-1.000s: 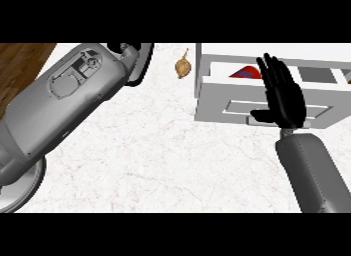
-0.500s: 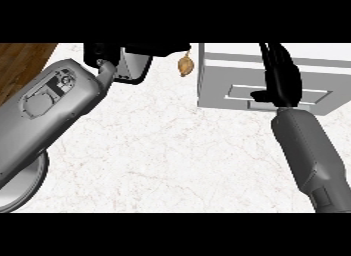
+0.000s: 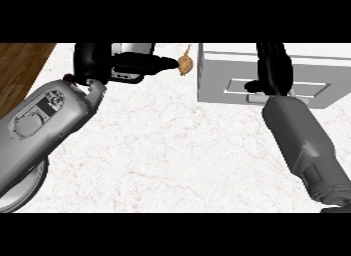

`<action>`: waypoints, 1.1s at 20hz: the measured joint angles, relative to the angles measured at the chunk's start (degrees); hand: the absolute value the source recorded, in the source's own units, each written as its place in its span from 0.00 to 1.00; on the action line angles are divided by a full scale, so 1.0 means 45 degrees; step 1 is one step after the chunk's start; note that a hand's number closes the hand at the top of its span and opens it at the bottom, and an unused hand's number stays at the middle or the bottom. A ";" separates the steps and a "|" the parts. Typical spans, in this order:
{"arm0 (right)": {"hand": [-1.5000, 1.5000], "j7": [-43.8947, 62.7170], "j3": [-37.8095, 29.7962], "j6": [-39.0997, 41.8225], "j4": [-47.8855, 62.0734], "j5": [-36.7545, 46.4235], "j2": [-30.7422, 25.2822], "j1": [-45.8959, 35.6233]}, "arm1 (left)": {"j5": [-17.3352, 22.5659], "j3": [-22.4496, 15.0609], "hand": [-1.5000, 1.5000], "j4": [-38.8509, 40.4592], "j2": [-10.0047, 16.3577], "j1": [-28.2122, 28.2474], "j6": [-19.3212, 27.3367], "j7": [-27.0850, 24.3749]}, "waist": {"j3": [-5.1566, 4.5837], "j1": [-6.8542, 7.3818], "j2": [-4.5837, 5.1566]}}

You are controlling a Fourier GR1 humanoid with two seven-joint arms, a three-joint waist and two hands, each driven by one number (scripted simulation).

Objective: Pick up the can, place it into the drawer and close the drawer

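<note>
Head view: drawer (image 3: pixel 226 75) far right on the marble counter (image 3: pixel 178 150), front flush, looks shut. Right hand (image 3: pixel 274 65) lies flat against that front, fingers straight, grasping nothing. Can not seen; likely inside the drawer, hidden. Left hand (image 3: pixel 97 60) far left; released or clenched, cannot tell. Small brown object (image 3: pixel 185 64) just left of the drawer. To finish well: press square on the front until seated, then withdraw straight back. No labels or writing legible.

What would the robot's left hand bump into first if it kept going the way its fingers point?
Probably the small brown object on the counter, just past the left hand; the white cabinet stands behind it. Height is unclear, so the hand might pass above.
</note>
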 measured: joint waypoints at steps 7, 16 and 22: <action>0.00 -0.0224 -0.0279 0.0314 0.1396 0.0022 -0.0461 -0.1333 | -0.0145 0.0159 0.00 -0.0891 0.0477 0.0898 -0.0283 -0.0039 | -0.0006 0.0187 0.0128; 0.00 -0.1514 -0.0970 0.0802 0.2179 -0.0599 -0.0612 -0.2050 | -0.0436 0.0222 0.00 -0.1497 0.0471 0.1782 -0.0315 -0.0401 | 0.0029 0.0143 0.0270; 0.00 -0.3259 -0.2351 0.1375 0.1919 -0.2236 -0.0389 -0.2137 | -0.0449 0.0392 0.00 -0.1861 0.0679 0.2339 -0.0457 -0.0589 | 0.0057 0.0024 0.0251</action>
